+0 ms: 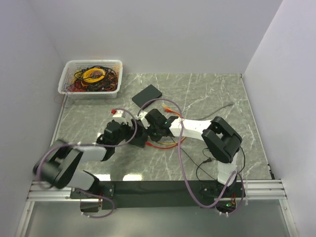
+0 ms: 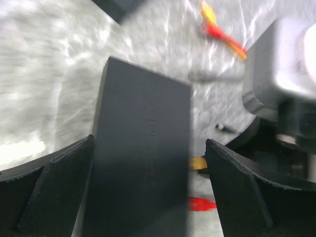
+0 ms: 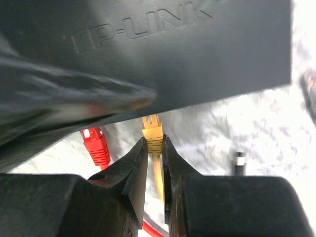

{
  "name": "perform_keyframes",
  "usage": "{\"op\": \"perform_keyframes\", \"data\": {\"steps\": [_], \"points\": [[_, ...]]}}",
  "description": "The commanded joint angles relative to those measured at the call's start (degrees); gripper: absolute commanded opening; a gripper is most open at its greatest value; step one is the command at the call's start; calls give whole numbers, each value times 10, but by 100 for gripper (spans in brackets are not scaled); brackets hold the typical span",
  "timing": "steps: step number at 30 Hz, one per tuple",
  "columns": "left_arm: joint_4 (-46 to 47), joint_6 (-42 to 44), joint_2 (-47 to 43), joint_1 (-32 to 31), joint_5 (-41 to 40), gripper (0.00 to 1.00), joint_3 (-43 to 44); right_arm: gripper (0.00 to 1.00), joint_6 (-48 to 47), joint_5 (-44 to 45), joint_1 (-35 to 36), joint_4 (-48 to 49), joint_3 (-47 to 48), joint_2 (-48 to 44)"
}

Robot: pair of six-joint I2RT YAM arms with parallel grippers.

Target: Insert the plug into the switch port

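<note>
The yellow plug [image 3: 152,134] points at the black TP-Link switch [image 3: 173,49].

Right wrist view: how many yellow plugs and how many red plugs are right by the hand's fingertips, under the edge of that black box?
yellow plug: 1
red plug: 1
Total: 2

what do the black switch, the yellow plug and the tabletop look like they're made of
The black switch: likely moulded plastic, matte; the logo is moulded into the same dark surface.
The yellow plug: seemingly plastic or rubber, slightly glossy, with ribs.
The tabletop: grey-green marble look with white veins, shiny under glare; stone or laminate, can't tell.
</note>
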Motion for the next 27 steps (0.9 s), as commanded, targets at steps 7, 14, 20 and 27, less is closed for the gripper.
{"op": "perform_keyframes", "data": {"steps": [7, 14, 20, 27], "points": [[-460, -142, -328, -5, -240, 99, 71, 0, 9, -27, 29, 119, 89, 13], [-658, -141, -448, -3, -291, 99, 157, 0, 5, -38, 75, 78, 192, 86], [-705, -171, -518, -6, -277, 100, 157, 0, 3, -42, 108, 56, 274, 151], [-718, -180, -527, -7, -267, 100, 173, 0, 4, -54, 136, 7, 466, 254]]}}
